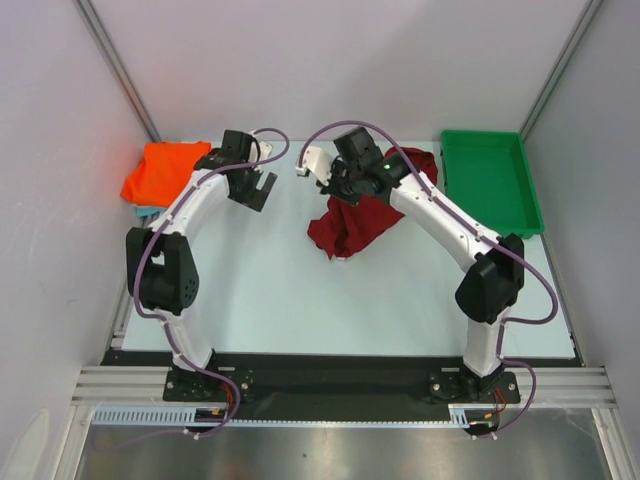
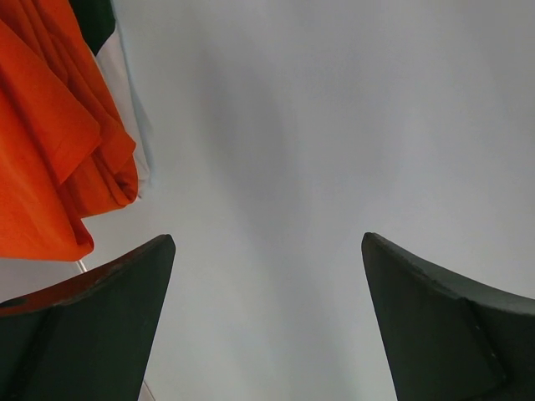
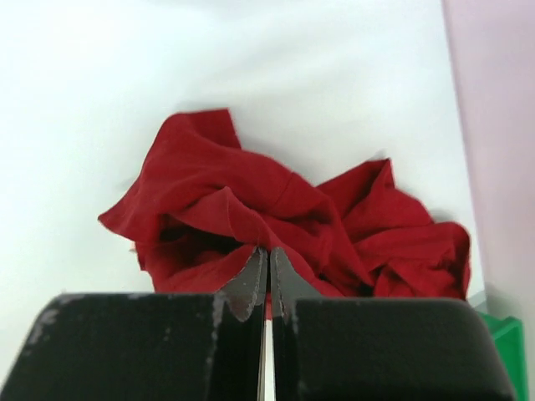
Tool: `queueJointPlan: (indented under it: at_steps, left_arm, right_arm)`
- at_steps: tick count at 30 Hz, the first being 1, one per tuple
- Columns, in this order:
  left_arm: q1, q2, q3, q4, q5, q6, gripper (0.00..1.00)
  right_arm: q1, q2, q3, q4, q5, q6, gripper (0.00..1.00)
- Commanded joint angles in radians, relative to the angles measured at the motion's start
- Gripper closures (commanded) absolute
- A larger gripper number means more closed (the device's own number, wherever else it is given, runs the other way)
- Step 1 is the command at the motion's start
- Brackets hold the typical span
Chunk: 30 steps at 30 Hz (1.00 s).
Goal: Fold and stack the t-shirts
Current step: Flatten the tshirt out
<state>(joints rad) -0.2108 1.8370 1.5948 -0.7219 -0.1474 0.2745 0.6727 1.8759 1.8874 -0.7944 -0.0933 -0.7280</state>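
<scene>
The dark red t-shirt (image 1: 350, 228) lies crumpled mid-table, its far part under my right arm. My right gripper (image 1: 335, 190) sits at its upper left edge. In the right wrist view its jaws (image 3: 269, 251) are shut, with a raised fold of the red t-shirt (image 3: 276, 200) pinched at the tips. The orange t-shirt (image 1: 160, 172) rests folded at the back left, with a teal t-shirt edge (image 1: 147, 213) showing beneath it. My left gripper (image 1: 258, 190) hangs open just right of the orange t-shirt (image 2: 50, 150); nothing is between its fingers (image 2: 267, 251).
A green plastic tray (image 1: 488, 180) stands empty at the back right, its corner showing in the right wrist view (image 3: 501, 334). Grey walls close in the table on the left, back and right. A black rail runs along the near edge.
</scene>
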Motion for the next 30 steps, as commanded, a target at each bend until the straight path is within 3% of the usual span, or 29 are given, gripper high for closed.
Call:
queueJointPlan:
  at_steps: [1,9,13,20,26,30]
  left_arm:
    - [0.008,-0.036,0.028,-0.004,-0.026,0.011,0.00]
    - [0.122,-0.251,-0.157,0.021,0.140,-0.061,0.00]
    - [0.146,-0.393,-0.344,0.097,0.091,0.044,0.00]
    - [0.179,-0.427,-0.368,0.105,0.074,0.025,0.00]
    - [0.179,-0.400,-0.340,0.104,0.086,-0.020,0.00]
    - [0.179,-0.372,-0.319,0.090,0.107,-0.044,0.00]
  right_arm:
    - [0.025,0.012,0.119,0.029,0.003,0.027,1.00]
    - [0.112,0.106,0.366,0.064,-0.016,-0.083,1.00]
    - [0.175,0.127,0.513,0.142,-0.020,-0.065,1.00]
    - [0.212,0.088,0.596,0.409,0.032,-0.027,1.00]
    - [0.084,0.069,0.650,0.563,0.076,-0.002,1.00]
    - [-0.062,-0.004,0.552,0.485,0.084,0.054,1.00]
